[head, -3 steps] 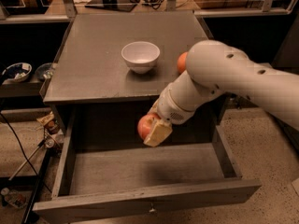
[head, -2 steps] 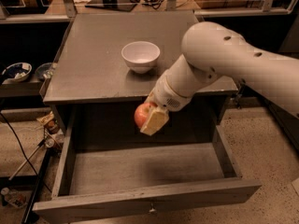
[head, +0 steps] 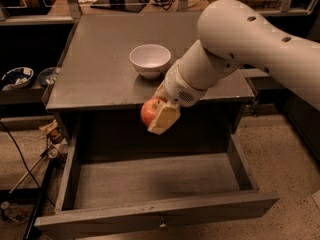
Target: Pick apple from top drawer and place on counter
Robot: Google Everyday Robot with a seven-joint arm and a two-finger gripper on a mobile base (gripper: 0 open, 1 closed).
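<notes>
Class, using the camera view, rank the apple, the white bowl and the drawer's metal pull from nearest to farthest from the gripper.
1. Apple, held in the gripper at the counter front edge.
2. White bowl, behind it on the counter.
3. Metal pull, below, on the top drawer front panel.

The arm [head: 250,39] is a thick, smooth, off-white shell filling the upper right of the frame. It is rounded and bulbous, with a few small dark round holes near its top. It narrows to a shorter cylindrical wrist [head: 190,81], ringed by a seam and bearing a small patch of fine perforations. The gripper [head: 158,115] sits at centre frame; its visible finger [head: 164,120] is a flat, blocky, cream-yellow pad.
</notes>
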